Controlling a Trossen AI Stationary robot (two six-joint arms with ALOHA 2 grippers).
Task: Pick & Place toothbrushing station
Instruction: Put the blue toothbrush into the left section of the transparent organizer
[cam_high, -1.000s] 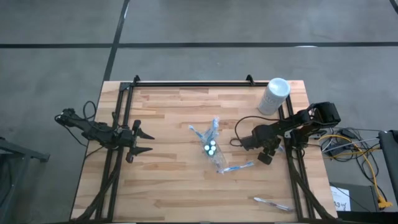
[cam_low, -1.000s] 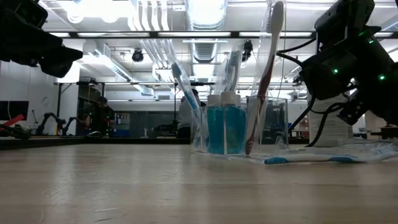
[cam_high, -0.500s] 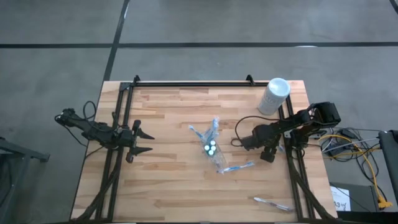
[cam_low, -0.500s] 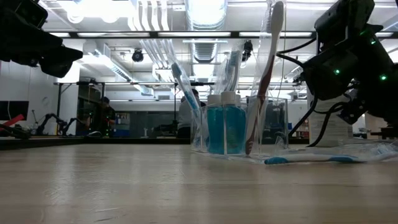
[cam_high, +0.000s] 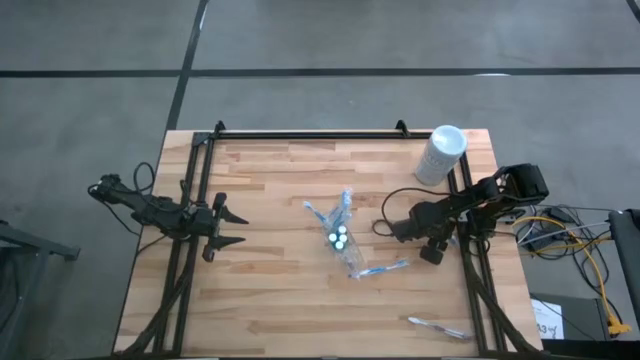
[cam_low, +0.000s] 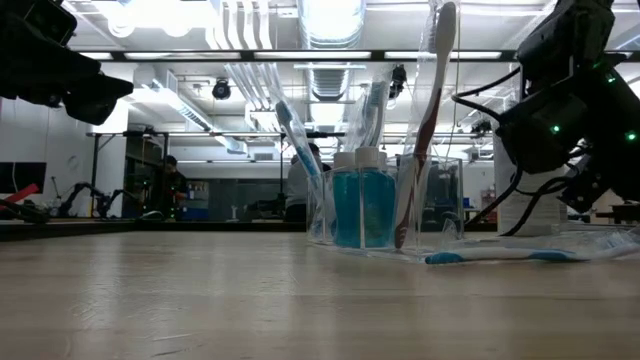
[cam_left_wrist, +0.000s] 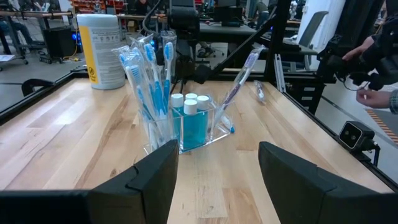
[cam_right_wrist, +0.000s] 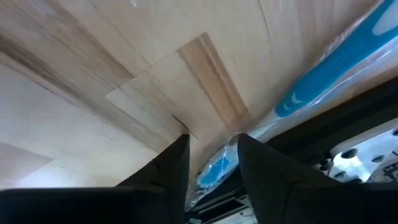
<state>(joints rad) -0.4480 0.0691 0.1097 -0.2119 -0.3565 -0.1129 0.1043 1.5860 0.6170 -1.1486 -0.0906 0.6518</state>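
Since a second ago, my right gripper (cam_high: 424, 238) has slid a little toward the table's right edge and its fingers have opened slightly, while the toothbrushing station has stayed where it was. That station sits near the middle of the wooden table (cam_high: 270, 290): a clear plastic holder (cam_left_wrist: 198, 127) with small blue white-capped tubes (cam_left_wrist: 190, 118) standing upright in it and blue-and-white toothbrushes (cam_left_wrist: 149, 81) leaning out of it at angles. Just beside it, toward my right arm, one wrapped toothbrush (cam_high: 385, 267) lies flat on the wood, and another clear-wrapped toothbrush (cam_high: 438, 325) lies well apart near the front right corner. My right gripper hangs low over the wood between the holder and the right frame rail; its fingers (cam_right_wrist: 166, 174) stand slightly apart with a narrow gap, and a wrapped blue-and-white toothbrush (cam_right_wrist: 219, 169) shows in that gap, though I cannot tell whether I am touching it. The same wrapped brush (cam_right_wrist: 336, 62) runs on just beyond, beside the dark rail. My left gripper (cam_high: 228, 228) waits at the left side of the table, fingers (cam_left_wrist: 155, 180) partly open and holding nothing, pointed at the station. A tall white cylinder (cam_high: 441, 153) stands at the far right corner.
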